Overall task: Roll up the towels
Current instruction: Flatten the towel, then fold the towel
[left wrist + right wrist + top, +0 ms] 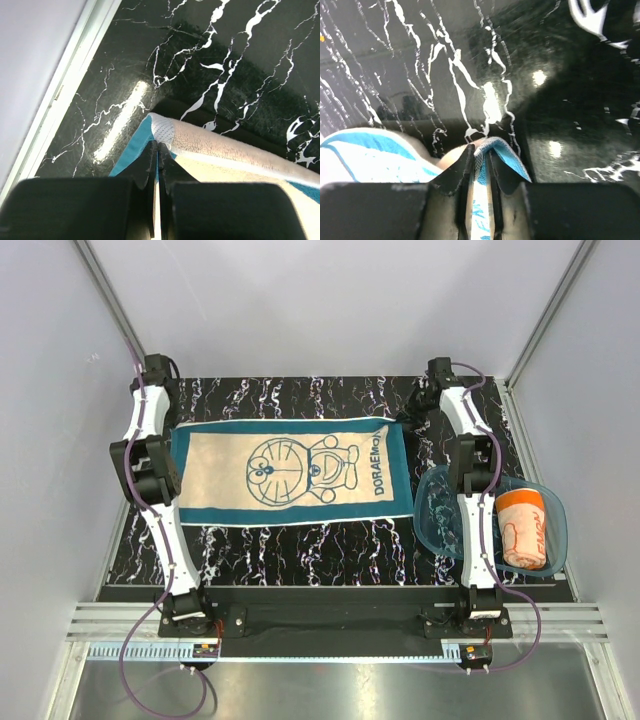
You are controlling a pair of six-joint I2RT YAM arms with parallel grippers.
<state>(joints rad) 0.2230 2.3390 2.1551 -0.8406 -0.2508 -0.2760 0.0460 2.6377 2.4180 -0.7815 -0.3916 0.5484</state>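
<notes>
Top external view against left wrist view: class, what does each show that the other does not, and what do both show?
Only the top external view: the teal towel spread out whole, cartoon drawing up, and the blue tray holding the rolled orange towel. Only the left wrist view: a close look at the left gripper shut on the teal towel's edge by a corner. Both: the teal towel lying on the black marbled table.

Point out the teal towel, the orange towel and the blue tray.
teal towel (290,470): top external view, on its cream centre panel.
orange towel (523,528): top external view, middle of the roll.
blue tray (437,515): top external view, bare floor near its left wall.
</notes>
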